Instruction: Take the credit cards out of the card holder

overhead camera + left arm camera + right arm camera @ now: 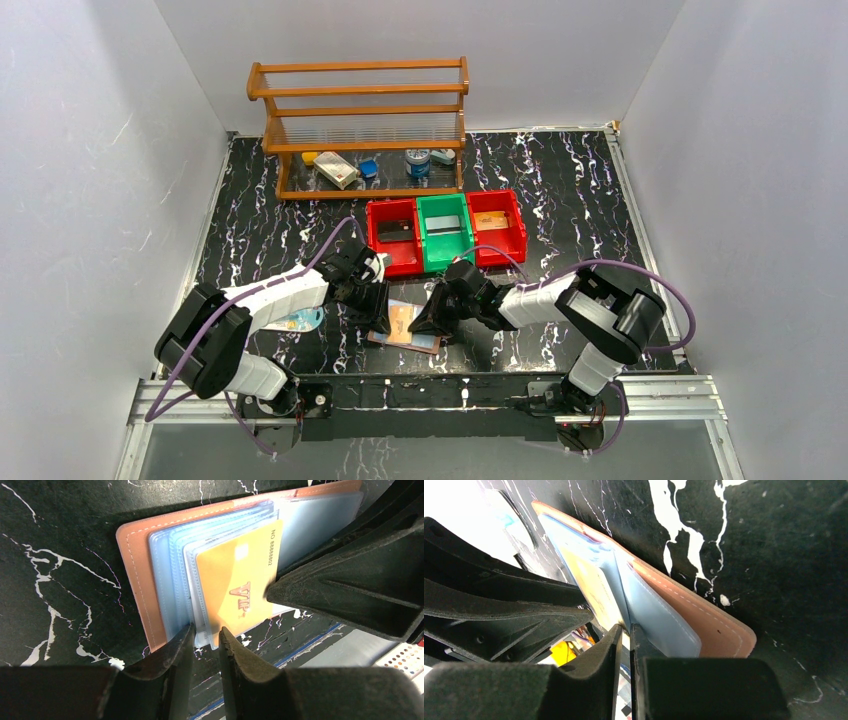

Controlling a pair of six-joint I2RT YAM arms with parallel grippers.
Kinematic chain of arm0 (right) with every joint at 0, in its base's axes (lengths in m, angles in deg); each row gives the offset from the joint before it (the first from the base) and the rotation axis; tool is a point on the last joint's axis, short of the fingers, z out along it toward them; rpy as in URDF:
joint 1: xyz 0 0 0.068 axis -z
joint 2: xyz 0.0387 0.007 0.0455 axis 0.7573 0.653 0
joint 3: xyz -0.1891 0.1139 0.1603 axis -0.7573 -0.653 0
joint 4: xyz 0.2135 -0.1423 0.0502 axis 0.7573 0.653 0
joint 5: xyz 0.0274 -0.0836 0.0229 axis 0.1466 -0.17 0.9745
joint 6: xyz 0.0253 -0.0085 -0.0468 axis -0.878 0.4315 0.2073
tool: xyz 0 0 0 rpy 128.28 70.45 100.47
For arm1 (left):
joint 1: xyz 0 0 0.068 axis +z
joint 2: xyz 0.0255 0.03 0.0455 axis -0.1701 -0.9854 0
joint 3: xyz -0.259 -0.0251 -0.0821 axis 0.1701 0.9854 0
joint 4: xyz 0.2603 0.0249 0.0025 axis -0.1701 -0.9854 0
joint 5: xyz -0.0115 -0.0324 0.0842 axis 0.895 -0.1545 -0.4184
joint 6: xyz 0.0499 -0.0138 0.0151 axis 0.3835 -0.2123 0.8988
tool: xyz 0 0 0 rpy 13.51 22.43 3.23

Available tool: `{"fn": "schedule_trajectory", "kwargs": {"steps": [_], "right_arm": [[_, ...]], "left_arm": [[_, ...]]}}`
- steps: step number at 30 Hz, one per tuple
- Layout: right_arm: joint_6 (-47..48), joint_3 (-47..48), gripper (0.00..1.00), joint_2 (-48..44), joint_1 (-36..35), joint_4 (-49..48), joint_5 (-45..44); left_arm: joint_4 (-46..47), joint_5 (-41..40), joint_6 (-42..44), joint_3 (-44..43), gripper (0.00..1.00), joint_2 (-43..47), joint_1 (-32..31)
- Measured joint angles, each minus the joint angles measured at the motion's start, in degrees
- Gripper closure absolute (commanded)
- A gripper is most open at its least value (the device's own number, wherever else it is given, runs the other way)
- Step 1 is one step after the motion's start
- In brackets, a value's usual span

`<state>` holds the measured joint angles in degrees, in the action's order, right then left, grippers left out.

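From above, the card holder (pixel 405 327) lies open on the black marbled table (pixel 560 200) near the arm bases. The left gripper (pixel 374 304) is at its left edge and the right gripper (pixel 436 319) at its right. A light-blue rounded item lies further left, partly under the left arm. Farther off, two red bins (pixel 393 235) flank a green bin (pixel 445 232), with a wooden rack (pixel 360 120) beyond. The left wrist view shows that gripper's fingers apart over the near edge of the holder's clear pockets (pixel 170 570), while the right gripper's tip touches a yellow card (pixel 235 585) and hides the pockets' right part. In the right wrist view the jaws stand a slit apart at the card's edge; whether they grip it I cannot tell.
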<state>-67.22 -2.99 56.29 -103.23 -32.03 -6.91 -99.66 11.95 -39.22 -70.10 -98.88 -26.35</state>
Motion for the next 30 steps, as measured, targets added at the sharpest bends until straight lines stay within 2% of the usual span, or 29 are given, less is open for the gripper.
{"fn": "schedule_trajectory", "kwargs": {"steps": [3, 4, 5, 30], "right_arm": [[0.2, 0.0, 0.93, 0.0, 0.0, -0.1, 0.1], [0.2, 0.0, 1.00, 0.0, 0.0, -0.2, 0.1], [0.4, 0.0, 1.00, 0.0, 0.0, -0.3, 0.2], [0.3, -2.4, 0.94, -1.8, 1.1, -1.9, 2.1]], "left_arm": [[0.0, 0.0, 0.0, 0.0, 0.75, 0.0, 0.0], [0.0, 0.0, 0.0, 0.0, 0.76, 0.0, 0.0], [0.0, 0.0, 0.0, 0.0, 0.76, 0.0, 0.0], [-0.2, -0.6, 0.0, 0.0, 0.76, 0.2, -0.1]]}}
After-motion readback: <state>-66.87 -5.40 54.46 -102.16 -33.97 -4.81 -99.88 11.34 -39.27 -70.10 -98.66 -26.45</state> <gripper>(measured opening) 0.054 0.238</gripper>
